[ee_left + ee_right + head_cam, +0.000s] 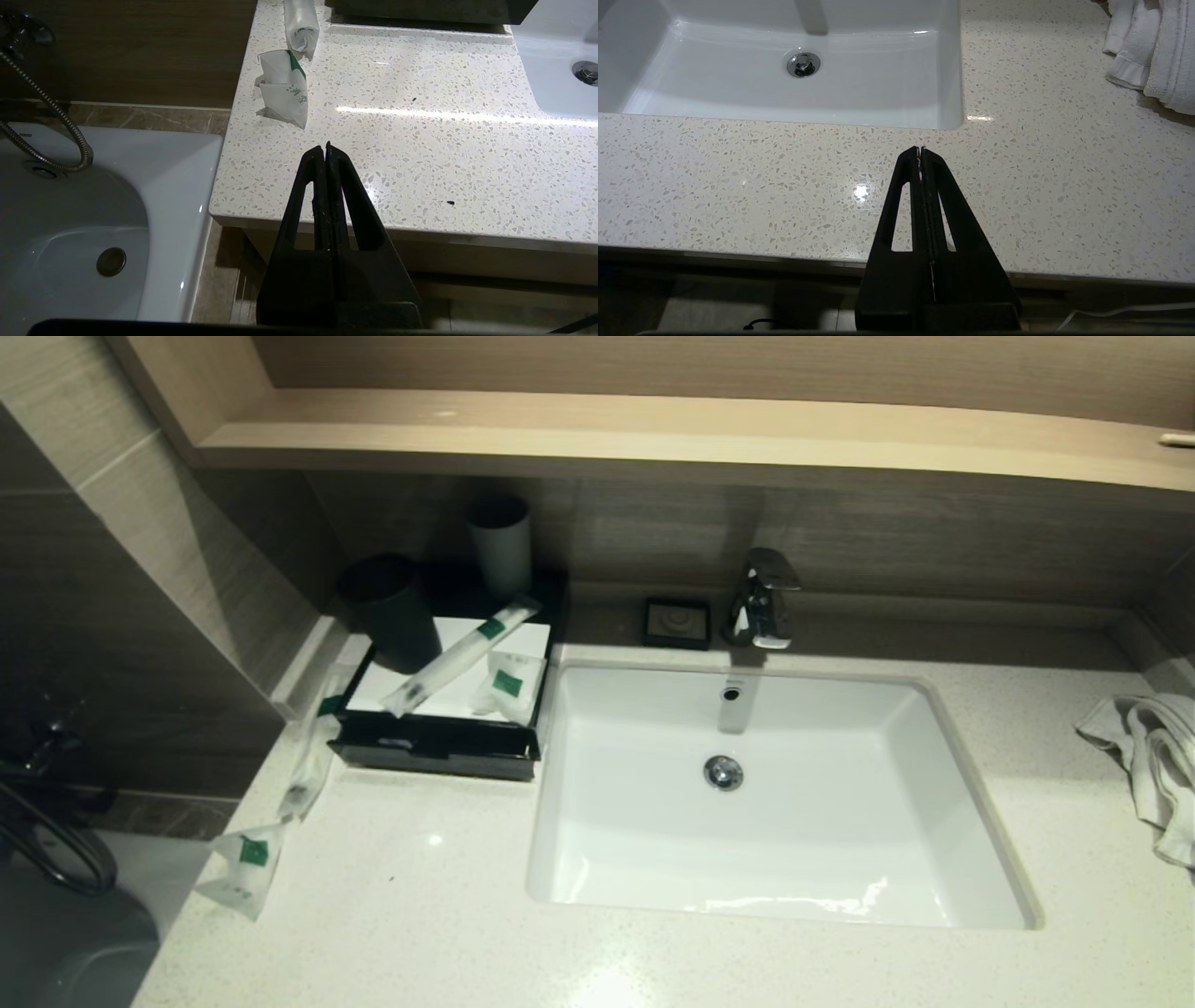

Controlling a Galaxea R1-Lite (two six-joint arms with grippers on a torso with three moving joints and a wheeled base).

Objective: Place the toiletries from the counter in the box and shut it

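Black box [439, 747] sits left-centre of head view on speckled counter [448, 915], beside white sink [775, 803]. Long sachet [462, 655] and small square sachet [509, 686] lie on box's white top, dark cup [390, 611] at its rear corner. Second long sachet [313, 756] and squarish sachet [245, 868] lie on counter's left edge. Left gripper [325, 148] and right gripper [920, 150] hang before counter's front edge, fingers pressed together, holding nothing. Towel [1148, 765] at right edge.

Head camera looks down on the counter [653, 952]; both wrist cameras view its front edge from low, sharing the sink [738, 93].
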